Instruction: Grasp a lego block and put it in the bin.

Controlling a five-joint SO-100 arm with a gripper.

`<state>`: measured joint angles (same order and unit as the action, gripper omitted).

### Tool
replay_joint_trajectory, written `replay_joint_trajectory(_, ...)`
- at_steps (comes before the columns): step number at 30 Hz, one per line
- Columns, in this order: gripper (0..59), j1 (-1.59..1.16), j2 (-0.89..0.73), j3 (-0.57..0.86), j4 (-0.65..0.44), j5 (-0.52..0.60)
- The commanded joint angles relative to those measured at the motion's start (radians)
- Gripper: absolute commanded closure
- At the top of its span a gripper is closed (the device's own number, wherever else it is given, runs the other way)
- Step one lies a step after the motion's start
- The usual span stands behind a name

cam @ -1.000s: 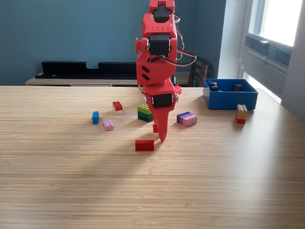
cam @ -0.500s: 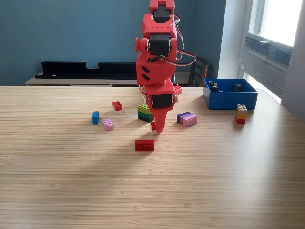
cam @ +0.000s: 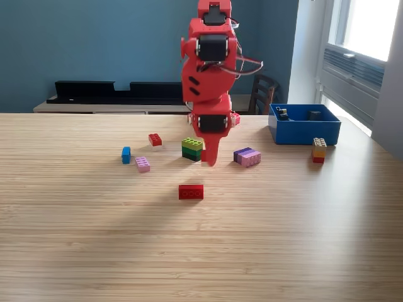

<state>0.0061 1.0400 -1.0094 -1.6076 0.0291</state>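
Arm: red plastic robot arm (cam: 209, 69), black motor faces.
Bin: blue plastic rectangular bin (cam: 304, 131), far right.
Nearest block: red rectangular lego block (cam: 191, 192).
Table: pale striped wooden table (cam: 189, 251).

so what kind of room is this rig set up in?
Looks like a home or office room, not a lab: a wooden table by a window, a teal wall with a low sideboard, and a dark chair behind the table.

light wooden table (cam: 94, 239), grain running across. teal wall (cam: 94, 44) behind. long black low unit (cam: 113, 92) along it. dark chair (cam: 263, 93) beyond table. bright window (cam: 368, 25) at exterior view's right.
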Motion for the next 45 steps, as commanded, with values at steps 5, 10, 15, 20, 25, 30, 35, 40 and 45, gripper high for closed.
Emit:
replay_joint_trajectory(5, 58.6, -0.235, 0.428, 0.052, -0.107, 0.035)
replay_joint_trajectory(10, 58.6, -0.472, 0.557, -0.098, -0.109, 0.06)
replay_joint_trajectory(15, 58.6, -0.758, 0.609, -0.15, -0.135, 0.081)
replay_joint_trajectory(20, 58.6, -0.985, 0.584, -0.209, -0.137, 0.049)
replay_joint_trajectory(25, 58.6, -1.123, 0.537, -0.235, -0.137, 0.02)
replay_joint_trajectory(30, 58.6, -1.18, 0.489, -0.239, -0.137, -0.011)
replay_joint_trajectory(35, 34.4, -1.181, 0.469, -0.232, -0.137, -0.032)
replay_joint_trajectory(40, 25.6, -1.173, 0.469, -0.216, -0.137, -0.032)
replay_joint_trajectory(45, 31.0, -1.163, 0.469, -0.204, -0.137, -0.04)
